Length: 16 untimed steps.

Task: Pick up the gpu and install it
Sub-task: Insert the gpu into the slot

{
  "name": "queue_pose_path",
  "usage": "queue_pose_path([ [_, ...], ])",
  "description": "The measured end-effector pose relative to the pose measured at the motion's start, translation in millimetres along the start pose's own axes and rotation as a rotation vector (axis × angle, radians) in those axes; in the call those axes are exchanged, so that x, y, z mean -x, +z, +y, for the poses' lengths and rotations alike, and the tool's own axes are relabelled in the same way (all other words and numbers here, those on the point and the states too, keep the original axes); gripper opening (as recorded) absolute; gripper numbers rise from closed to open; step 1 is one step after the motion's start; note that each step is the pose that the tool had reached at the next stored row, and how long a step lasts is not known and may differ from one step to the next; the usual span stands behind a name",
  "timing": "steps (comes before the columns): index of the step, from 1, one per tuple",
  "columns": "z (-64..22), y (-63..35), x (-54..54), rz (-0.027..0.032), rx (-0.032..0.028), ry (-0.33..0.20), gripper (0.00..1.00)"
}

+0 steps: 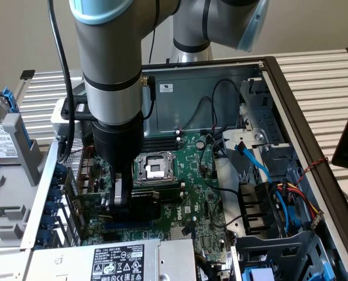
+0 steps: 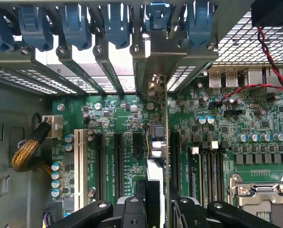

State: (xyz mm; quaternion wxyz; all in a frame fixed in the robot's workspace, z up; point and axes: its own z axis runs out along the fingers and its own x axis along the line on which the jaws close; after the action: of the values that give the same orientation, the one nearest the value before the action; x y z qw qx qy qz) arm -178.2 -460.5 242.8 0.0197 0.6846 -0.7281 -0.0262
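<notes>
In the exterior view my gripper (image 1: 120, 200) reaches down into the open computer case, over the green motherboard (image 1: 191, 205). It is shut on the gpu (image 1: 143, 205), whose black shroud shows just beside the fingers. From the wrist, the gpu (image 2: 156, 142) appears edge-on, upright between my fingers (image 2: 131, 211), with the gripper (image 2: 158, 211) around its near end. The card runs along the line of an expansion slot. Its silver end bracket (image 2: 153, 52) sits at the case's rear slot openings. Whether its edge is fully down in the slot I cannot tell.
Blue slot latches (image 2: 74, 23) line the rear wall. Other black expansion slots (image 2: 117, 161) lie beside the card. The CPU socket (image 1: 153, 170) is close by, the power supply (image 1: 115, 260) is at the near edge, and a drive cage with cables (image 1: 267, 193) stands at the exterior view's right.
</notes>
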Motion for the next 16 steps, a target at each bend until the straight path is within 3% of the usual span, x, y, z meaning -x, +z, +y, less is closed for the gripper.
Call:
queue_pose_path([
  [16, 0.0, 1.9, 0.2, 0.0002, 0.0000, -0.001, 0.28],
])
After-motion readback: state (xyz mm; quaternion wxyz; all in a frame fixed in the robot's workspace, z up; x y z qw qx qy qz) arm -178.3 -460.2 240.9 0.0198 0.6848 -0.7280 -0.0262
